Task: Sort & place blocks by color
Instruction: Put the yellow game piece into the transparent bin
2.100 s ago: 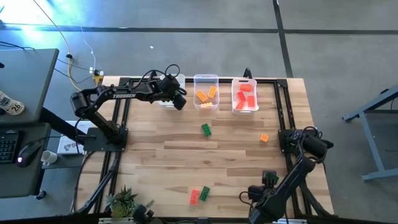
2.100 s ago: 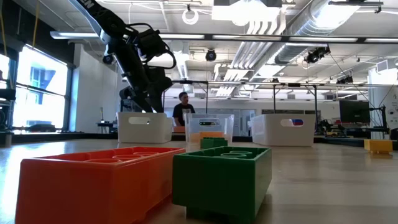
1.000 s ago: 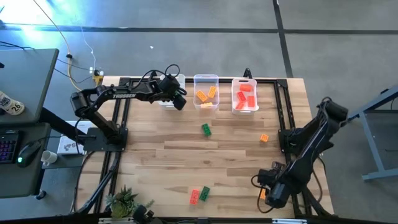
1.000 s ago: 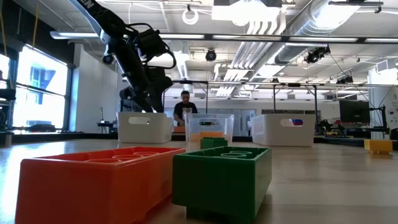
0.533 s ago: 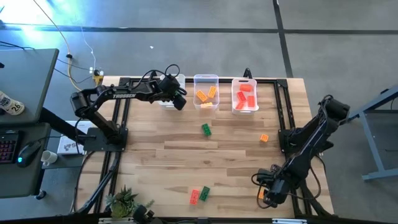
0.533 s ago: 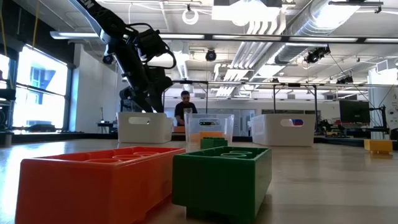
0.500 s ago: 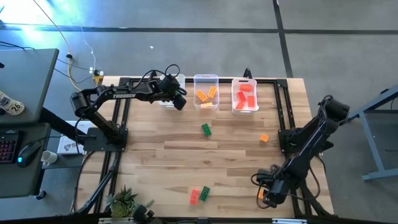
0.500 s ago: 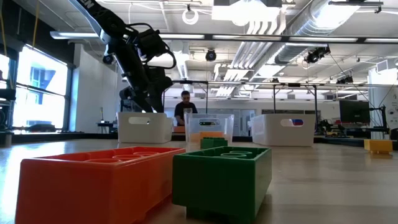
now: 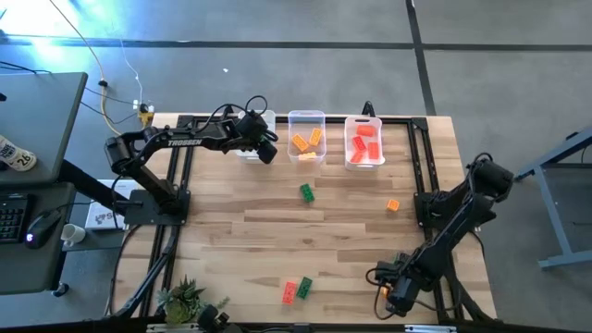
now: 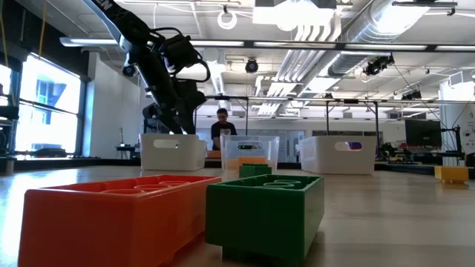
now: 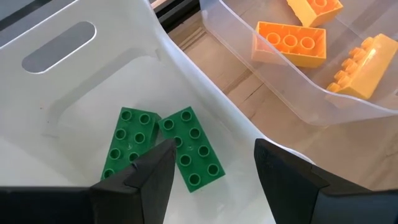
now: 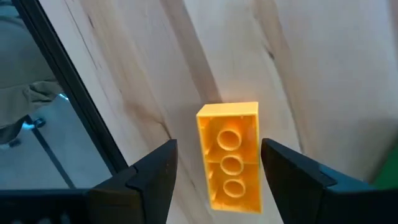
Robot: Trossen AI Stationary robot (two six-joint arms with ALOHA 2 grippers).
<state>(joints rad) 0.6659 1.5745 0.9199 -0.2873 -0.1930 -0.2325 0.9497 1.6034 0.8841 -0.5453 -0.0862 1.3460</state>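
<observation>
My left gripper [image 11: 213, 152] is open and hangs over the left white bin [image 11: 56, 81], above two green blocks [image 11: 193, 148] lying studs-up on its floor. In the high view this left gripper [image 9: 265, 146] is at the table's far side. My right gripper [image 12: 219, 149] is open near the table's near right corner; its fingers stand either side of an orange block [image 12: 229, 155] that lies hollow side up on the wood, with gaps showing. The high view shows that right gripper [image 9: 393, 292] beside the orange block [image 9: 382, 289].
The middle clear bin [image 9: 306, 120] holds orange blocks [image 11: 289, 43] and the right bin [image 9: 363, 123] holds red ones. Loose on the table: a green block [image 9: 306, 192], an orange block [image 9: 393, 205], a red block [image 9: 289, 292] and a green block [image 9: 303, 286]. A person [image 10: 223, 126] stands beyond the table.
My right gripper has moved a little toward the table's near edge and leftward, coming down over the orange block near the corner.
</observation>
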